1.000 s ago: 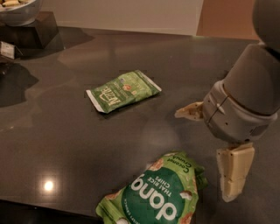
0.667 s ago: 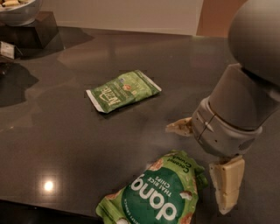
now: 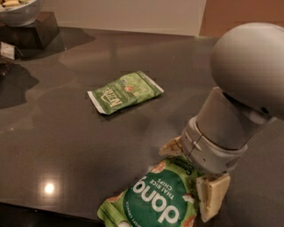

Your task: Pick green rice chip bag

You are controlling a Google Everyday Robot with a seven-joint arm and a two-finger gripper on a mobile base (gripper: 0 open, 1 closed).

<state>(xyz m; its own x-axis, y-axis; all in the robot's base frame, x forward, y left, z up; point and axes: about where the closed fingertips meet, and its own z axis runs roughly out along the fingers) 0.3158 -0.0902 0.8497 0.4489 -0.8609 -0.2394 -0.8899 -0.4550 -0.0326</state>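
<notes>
The green rice chip bag (image 3: 153,203) lies at the table's front edge, light green with a dark-green "dang" circle, its lower part cut off by the frame. My gripper (image 3: 191,173) is low over the bag's upper right corner. It is open, with one cream finger (image 3: 171,146) beyond the bag's top edge and the other finger (image 3: 212,197) at its right side. The bag's corner lies between them, partly hidden by the wrist.
A smaller flat green packet with white ends (image 3: 125,91) lies mid-table behind the bag. A bowl (image 3: 17,9) stands on a dark block (image 3: 33,33) at the back left. The dark table (image 3: 66,133) ends just below the bag.
The arm has moved left and down toward the rice chip bag. The fingers, earlier to the right of the bag, now straddle its upper right corner.
</notes>
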